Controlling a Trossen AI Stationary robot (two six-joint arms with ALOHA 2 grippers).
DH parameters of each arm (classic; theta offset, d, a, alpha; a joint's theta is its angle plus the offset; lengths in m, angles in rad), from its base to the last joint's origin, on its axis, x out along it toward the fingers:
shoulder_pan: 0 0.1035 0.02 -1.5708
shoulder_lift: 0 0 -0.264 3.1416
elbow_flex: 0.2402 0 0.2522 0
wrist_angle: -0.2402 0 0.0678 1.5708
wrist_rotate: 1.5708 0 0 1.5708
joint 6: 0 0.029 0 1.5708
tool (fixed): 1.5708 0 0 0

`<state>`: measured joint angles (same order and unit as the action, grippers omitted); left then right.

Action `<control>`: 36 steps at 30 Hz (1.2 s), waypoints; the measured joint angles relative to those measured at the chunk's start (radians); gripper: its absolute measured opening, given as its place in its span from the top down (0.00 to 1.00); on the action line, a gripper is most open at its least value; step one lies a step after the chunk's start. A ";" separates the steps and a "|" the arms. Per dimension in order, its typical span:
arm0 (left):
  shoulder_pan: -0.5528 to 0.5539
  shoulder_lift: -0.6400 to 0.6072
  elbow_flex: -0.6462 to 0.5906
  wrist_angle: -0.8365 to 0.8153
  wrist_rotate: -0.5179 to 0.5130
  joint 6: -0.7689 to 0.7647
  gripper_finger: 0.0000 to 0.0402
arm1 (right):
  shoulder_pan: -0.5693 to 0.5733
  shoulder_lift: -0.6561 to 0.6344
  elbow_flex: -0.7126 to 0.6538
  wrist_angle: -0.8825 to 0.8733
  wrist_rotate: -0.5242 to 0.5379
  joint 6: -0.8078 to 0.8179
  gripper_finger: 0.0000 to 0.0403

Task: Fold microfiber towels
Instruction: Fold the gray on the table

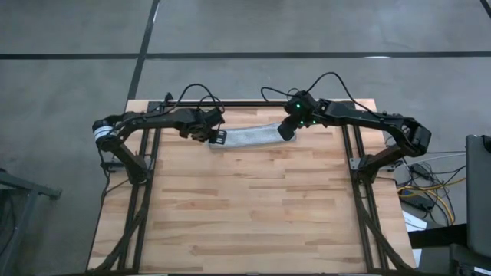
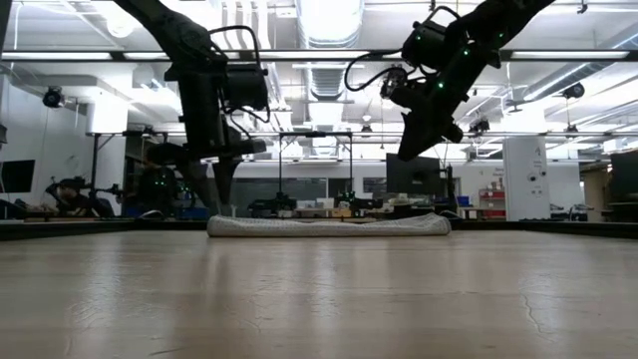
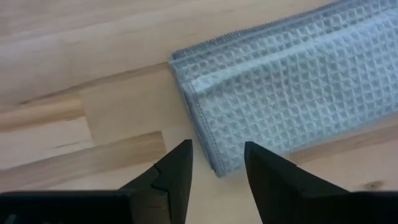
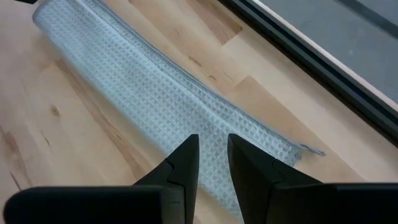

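While the towel point(image 1: 251, 136) lay folded into a narrow strip near the table's point(image 1: 245, 222) far edge, the left gripper point(image 3: 217, 163) and right gripper point(image 4: 213, 152) hovered over its ends, fingers slightly parted and empty, so a shallow pinch might catch only the top layer and undo the fold.

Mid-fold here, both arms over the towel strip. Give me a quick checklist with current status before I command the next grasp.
1. Towel lying flat on the table as a folded strip: ok.
2. Left gripper open above the towel's end, corner between its fingers: ok.
3. Right gripper open over the other end: ok.
4. Both grippers clear of the cloth, nothing held: ok.
5. Layers evenly aligned along the strip: cannot tell.
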<state>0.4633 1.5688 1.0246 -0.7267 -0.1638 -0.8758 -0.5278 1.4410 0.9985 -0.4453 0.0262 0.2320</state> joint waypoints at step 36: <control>0.020 0.000 -0.237 0.326 0.126 -0.044 0.63 | 0.000 0.000 0.000 0.009 0.000 -0.006 0.83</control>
<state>0.4831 1.5684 0.7877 -0.4004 -0.0374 -0.9202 -0.5278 1.4414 0.9984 -0.4360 0.0264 0.2256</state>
